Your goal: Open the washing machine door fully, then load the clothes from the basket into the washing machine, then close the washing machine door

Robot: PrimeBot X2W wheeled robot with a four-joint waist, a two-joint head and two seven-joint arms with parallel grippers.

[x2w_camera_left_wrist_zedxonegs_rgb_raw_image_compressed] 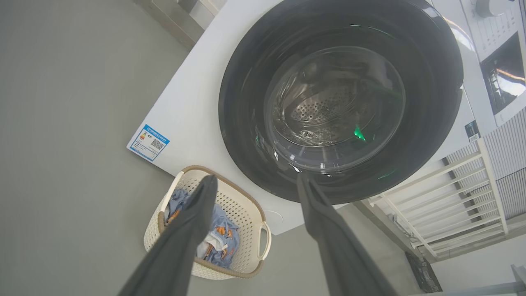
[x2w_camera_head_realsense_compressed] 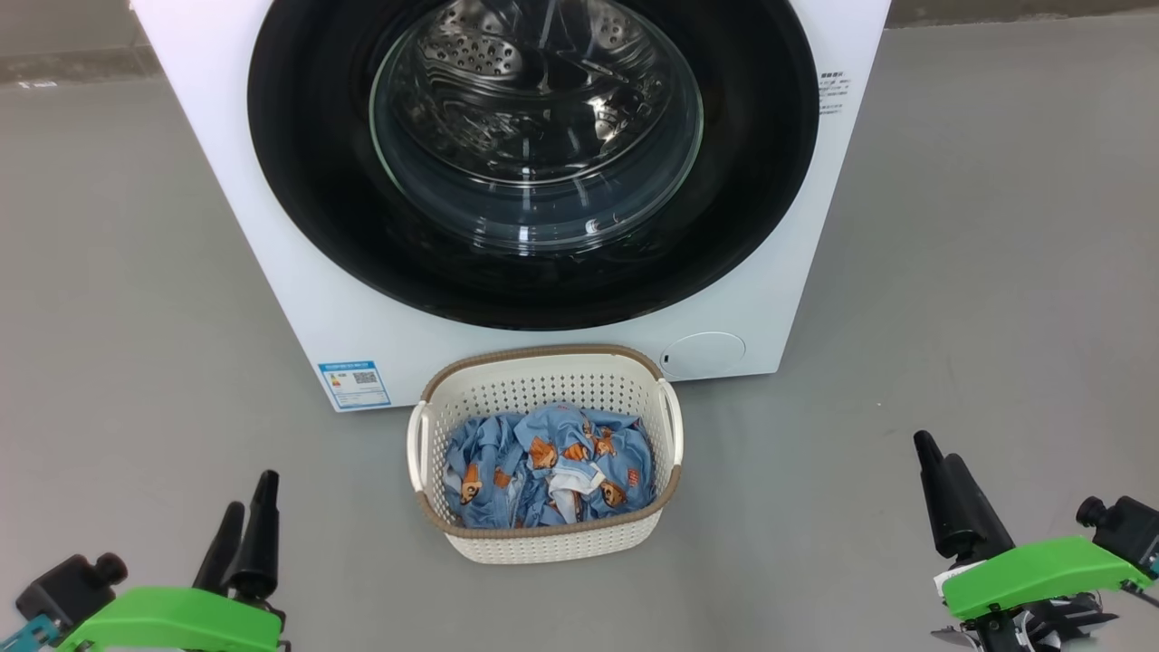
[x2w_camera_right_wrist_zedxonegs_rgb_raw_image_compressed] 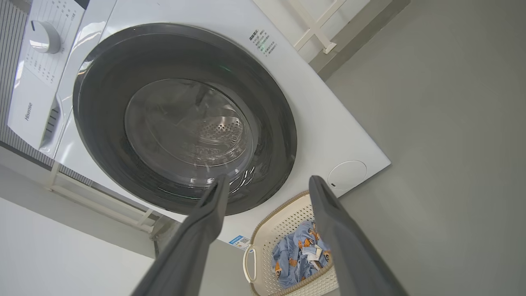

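Washing machine door (x2w_camera_head_realsense_compressed: 534, 154): shut, flush on the front of the washing machine (x2w_camera_head_realsense_compressed: 299, 317), far centre of the scene. My read is a stiff, fairly heavy hinged part. The glossy black rim looks slippery, and the glass bowl sinks inward, so there's no grip there. Best to take it at the rim edge or a latch recess. I can't see a handle or the hinge side in any view. I expect the latch to resist first, then the door to swing on an arc.

Basket (x2w_camera_head_realsense_compressed: 552, 543): on the floor (x2w_camera_head_realsense_compressed: 996, 272) just near of the machine, centre. I can't tell if it touches the front panel. The clothes (x2w_camera_head_realsense_compressed: 552, 466) are bunched inside, below the rim. They look soft and light and will likely drape and snag, so pinch a fold off the top of the pile.

My left claw (x2w_camera_head_realsense_compressed: 251, 493) is near left and my right claw (x2w_camera_head_realsense_compressed: 937, 453) near right. Both are well apart from the basket and door, spread wide, holding nothing.

Views: the head view gives both claws and looks down into the basket. The right wrist view adds the control panel with 1 knob (x2w_camera_right_wrist_zedxonegs_rgb_raw_image_compressed: 43, 37) above the door. The left wrist view adds a white slatted rack (x2w_camera_left_wrist_zedxonegs_rgb_raw_image_compressed: 452, 197) beside the machine and shows the blue label (x2w_camera_left_wrist_zedxonegs_rgb_raw_image_compressed: 148, 142) clearly.
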